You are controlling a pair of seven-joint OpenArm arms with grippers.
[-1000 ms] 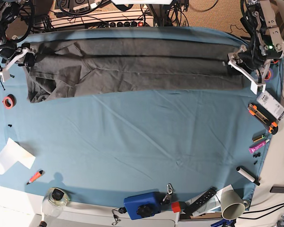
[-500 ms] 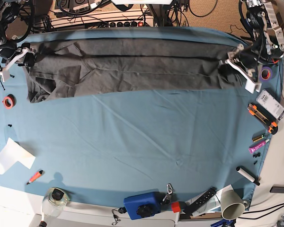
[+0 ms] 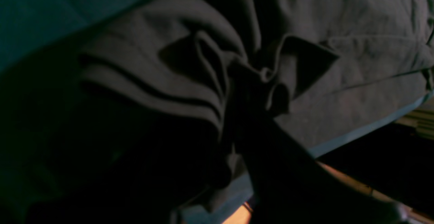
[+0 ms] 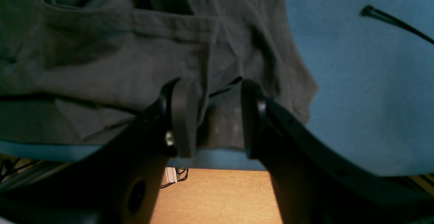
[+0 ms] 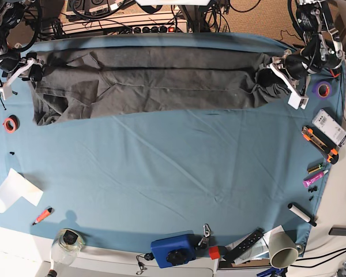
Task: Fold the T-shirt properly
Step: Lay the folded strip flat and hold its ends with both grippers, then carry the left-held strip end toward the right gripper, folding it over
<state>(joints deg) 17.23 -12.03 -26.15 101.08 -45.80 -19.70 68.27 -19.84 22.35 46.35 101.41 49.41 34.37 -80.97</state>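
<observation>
The dark charcoal T-shirt point(image 5: 161, 83) lies folded into a long strip along the far edge of the blue table cloth point(image 5: 161, 167). My left gripper point(image 5: 272, 75) is shut on the strip's right end, which is bunched and pulled inward. In the left wrist view the gripper point(image 3: 251, 78) pinches puckered T-shirt cloth point(image 3: 339, 92). My right gripper point(image 5: 33, 71) is at the strip's left end. In the right wrist view the gripper point(image 4: 213, 115) is open, and the T-shirt's point(image 4: 101, 58) corner lies between its fingers point(image 4: 183, 115).
A purple tape roll point(image 5: 323, 89), a white device point(image 5: 330, 127), a utility knife point(image 5: 320, 144) and markers point(image 5: 314, 179) lie at the right edge. A red tape roll point(image 5: 10, 123) and white paper point(image 5: 11, 190) lie left. A blue box point(image 5: 173, 249) and a cup point(image 5: 282, 248) stand in front.
My left gripper has moved left with the T-shirt's right end, bunching it and shortening the strip; the purple tape roll is now uncovered. The right arm has not moved.
</observation>
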